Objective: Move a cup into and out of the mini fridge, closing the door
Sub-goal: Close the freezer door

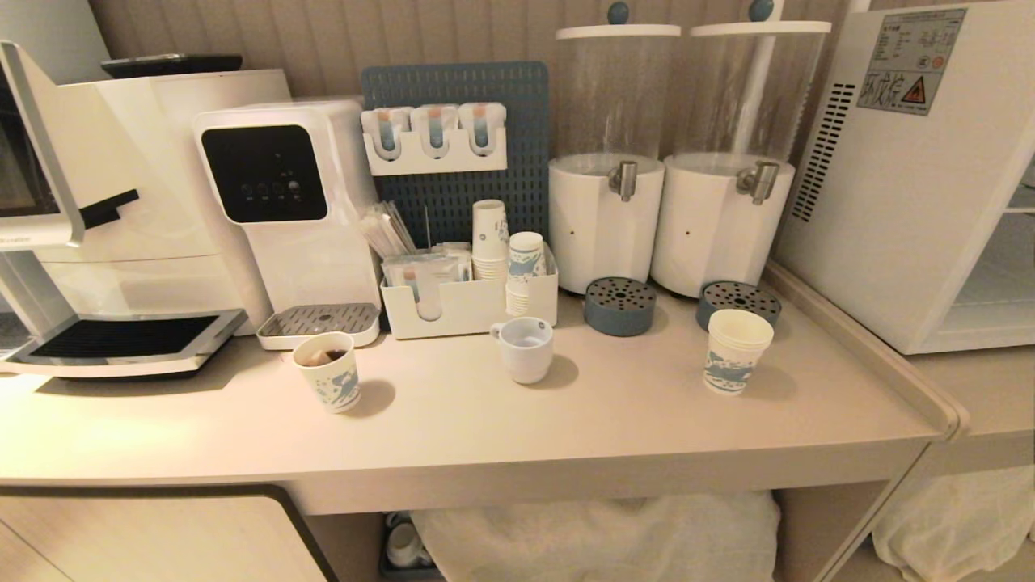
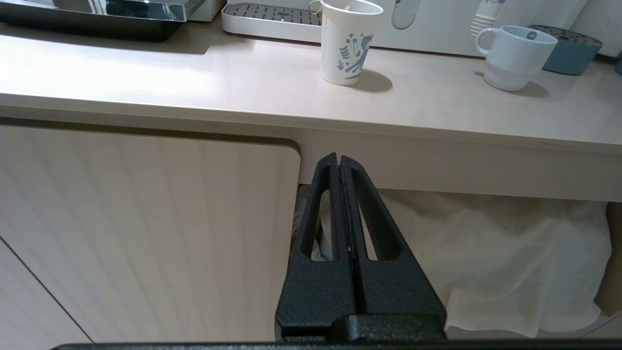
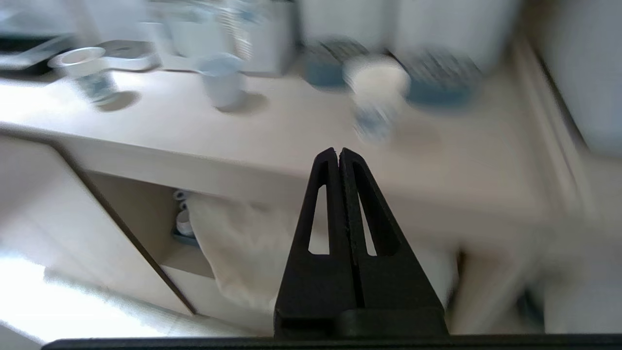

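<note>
Right wrist view shows the right gripper [image 3: 338, 151] with its fingers pressed together on nothing, below the front edge of the surface [image 3: 291, 141]. Beyond the fingertips, up on the surface, stands the cup [image 3: 376, 99], blurred, well apart from them. Left gripper [image 2: 338, 156] likewise has its fingers together, low before a cabinet panel [image 2: 146, 233]. Far right of the cup sits the mini fridge [image 1: 914, 186].

Head looks down on counter [image 1: 453, 420]; wrists face its front edge.
</note>
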Controlling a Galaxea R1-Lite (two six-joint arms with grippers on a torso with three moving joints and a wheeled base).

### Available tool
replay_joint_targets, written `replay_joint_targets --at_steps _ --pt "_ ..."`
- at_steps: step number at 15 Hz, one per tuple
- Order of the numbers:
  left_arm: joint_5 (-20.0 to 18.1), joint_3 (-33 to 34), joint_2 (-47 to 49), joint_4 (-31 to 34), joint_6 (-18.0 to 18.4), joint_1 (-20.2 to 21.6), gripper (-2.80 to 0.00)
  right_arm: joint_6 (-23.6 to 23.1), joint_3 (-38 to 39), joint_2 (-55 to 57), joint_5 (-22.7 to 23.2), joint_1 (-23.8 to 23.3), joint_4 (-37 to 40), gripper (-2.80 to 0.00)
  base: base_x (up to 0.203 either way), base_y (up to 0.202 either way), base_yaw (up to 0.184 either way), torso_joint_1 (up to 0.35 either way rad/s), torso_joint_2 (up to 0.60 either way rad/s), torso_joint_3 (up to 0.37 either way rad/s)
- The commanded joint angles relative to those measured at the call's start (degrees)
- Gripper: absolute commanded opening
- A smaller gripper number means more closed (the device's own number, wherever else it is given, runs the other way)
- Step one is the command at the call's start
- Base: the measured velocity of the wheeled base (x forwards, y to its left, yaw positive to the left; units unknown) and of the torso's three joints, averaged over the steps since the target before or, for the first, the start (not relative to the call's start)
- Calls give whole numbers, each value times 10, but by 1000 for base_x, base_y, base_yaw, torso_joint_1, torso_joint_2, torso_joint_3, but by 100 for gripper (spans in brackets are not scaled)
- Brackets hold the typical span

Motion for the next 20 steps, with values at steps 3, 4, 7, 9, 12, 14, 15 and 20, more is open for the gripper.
replay_joint_targets --at_steps 3,4,7,9,12,14,15,20 --pt "0 23 -2 0 -1 1 -280 49 -63 -79 -95 2 101 -280 0 0 0 0 0 0" --pt "0 23 -2 0 -1 0 -280 51 -94 -79 -104 2 128 -280 0 0 0 0 0 0" --pt "0 23 -2 0 1 0 -280 84 -181 -80 -91 2 231 -280 0 0 0 0 0 0" --pt "0 23 -2 0 1 0 -280 108 -202 -80 -76 -14 257 -280 0 0 0 0 0 0" --pt "0 23 -2 0 0 0 -280 113 -217 -99 53 -87 295 -280 0 0 0 0 0 0" --pt "0 23 -2 -1 -1 0 -280 106 -177 -142 65 -83 298 -280 0 0 0 0 0 0" --pt "0 23 -2 0 -1 1 -280 100 -137 -181 61 -79 272 -280 0 0 0 0 0 0" --pt "0 23 -2 0 -1 0 -280 43 137 -239 -98 -73 -42 -280 0 0 0 0 0 0"
